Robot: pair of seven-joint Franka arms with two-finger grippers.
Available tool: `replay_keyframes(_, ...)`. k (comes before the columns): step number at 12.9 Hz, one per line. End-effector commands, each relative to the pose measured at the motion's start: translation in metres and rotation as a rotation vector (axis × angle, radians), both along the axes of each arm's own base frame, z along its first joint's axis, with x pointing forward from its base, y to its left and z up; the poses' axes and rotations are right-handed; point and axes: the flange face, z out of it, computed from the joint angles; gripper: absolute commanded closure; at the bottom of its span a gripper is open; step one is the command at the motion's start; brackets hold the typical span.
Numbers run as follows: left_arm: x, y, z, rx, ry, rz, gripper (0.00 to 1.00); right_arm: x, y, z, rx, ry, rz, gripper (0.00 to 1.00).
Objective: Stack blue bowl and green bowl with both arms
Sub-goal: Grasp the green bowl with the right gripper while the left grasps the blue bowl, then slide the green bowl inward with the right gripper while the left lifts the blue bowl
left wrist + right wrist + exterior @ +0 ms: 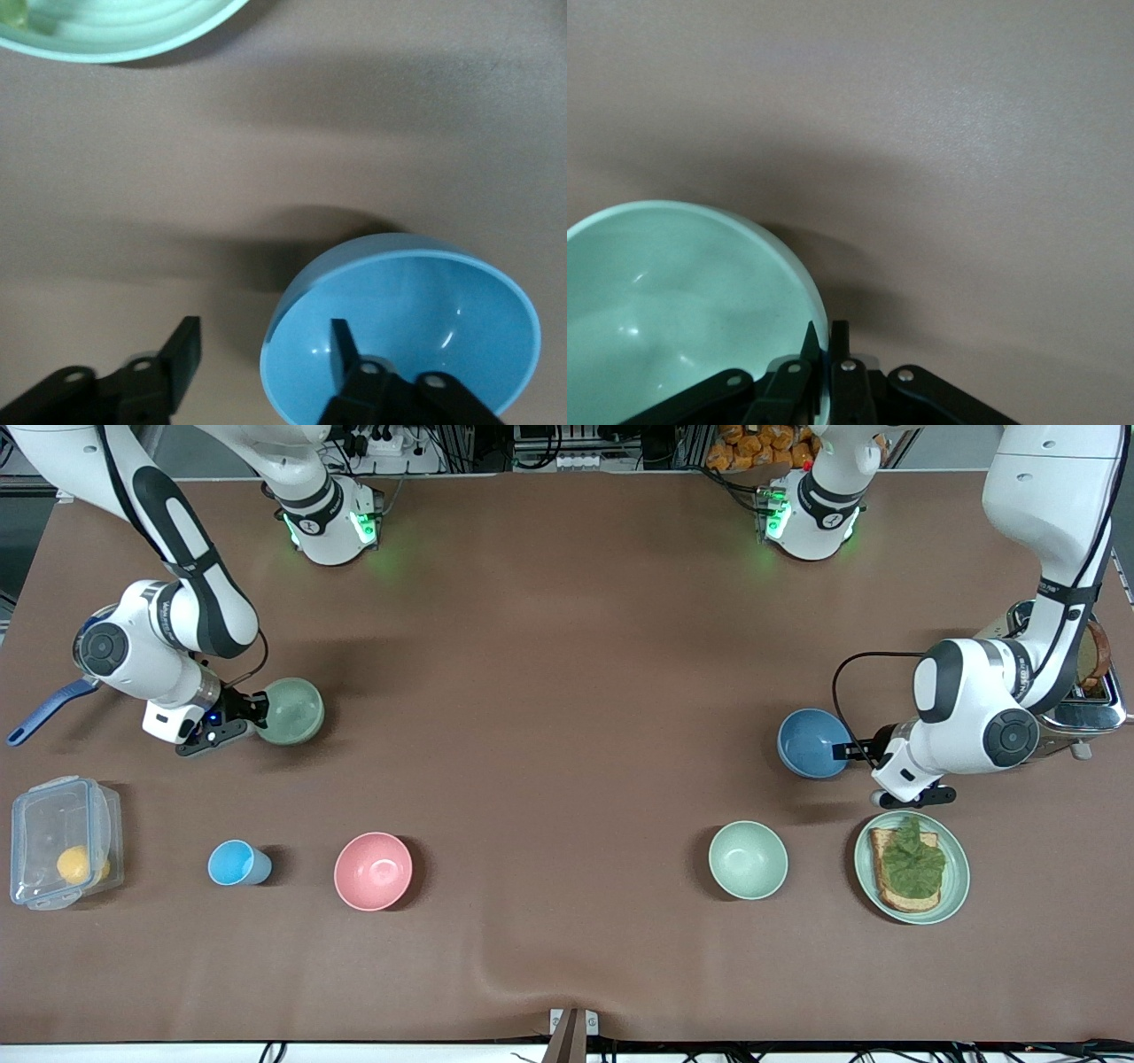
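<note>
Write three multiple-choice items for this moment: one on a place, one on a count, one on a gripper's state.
1. The pink bowl lies nearest to:
A. the small blue cup
B. the toaster
C. the plate

2. How many bowls are in the front view?
A. two
B. four
C. six

3. The right gripper is:
A. open over bare table
B. shut on the green bowl
C. out of view

Answers:
1. A, they sit side by side.
2. B: pink, blue bowl, green bowl and a mint bowl.
3. B, its fingers pinch the rim.

Robotics lab: brown-covered table [567,646], power strips and cables [381,443] at 12 o'clock, mock-kitchen toaster [1085,700] at 3 o'clock.
</note>
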Motion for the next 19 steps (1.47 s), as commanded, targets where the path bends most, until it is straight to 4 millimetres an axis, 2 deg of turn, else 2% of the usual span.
replay_keyframes(1, 0.001, -0.002, 0.0, -0.021, -0.004, -0.009, 0.49, 0.007, 0.026, 0.016, -0.009, 0.038, -0.062, 1.0)
replay_keyframes(3, 0.0, -0.002, -0.002, -0.021, 0.0, -0.009, 0.5, 0.019, 0.057, 0.04, -0.028, 0.071, -0.181, 1.0)
replay_keyframes(6, -0.002, -0.002, -0.008, -0.022, 0.011, -0.009, 0.51, 0.036, 0.12, 0.068, 0.029, 0.105, -0.323, 1.0)
replay_keyframes(7, -0.002, -0.003, -0.008, -0.023, 0.011, -0.011, 0.54, 0.039, 0.148, 0.076, 0.069, 0.124, -0.354, 1.0)
replay_keyframes(9, -0.001, -0.004, -0.009, -0.023, 0.011, -0.012, 0.65, 0.041, 0.197, 0.087, 0.078, 0.129, -0.455, 1.0)
replay_keyframes(11, -0.001, -0.004, -0.008, -0.023, 0.011, -0.012, 0.81, 0.039, 0.255, 0.095, 0.067, 0.118, -0.545, 1.0)
replay_keyframes(13, -0.001, -0.004, -0.011, -0.025, 0.015, -0.012, 1.0, 0.036, 0.299, 0.092, 0.053, 0.115, -0.623, 1.0)
replay_keyframes(17, 0.003, -0.004, -0.006, -0.029, 0.003, -0.007, 1.0, 0.013, 0.392, 0.057, 0.069, 0.063, -0.755, 1.0)
replay_keyframes(18, 0.006, -0.002, 0.002, -0.029, -0.012, -0.005, 1.0, 0.004, 0.42, 0.049, 0.099, 0.074, -0.797, 1.0)
replay_keyframes(19, 0.012, -0.001, 0.015, -0.028, -0.032, -0.004, 1.0, -0.003, 0.441, 0.045, 0.126, 0.093, -0.819, 1.0)
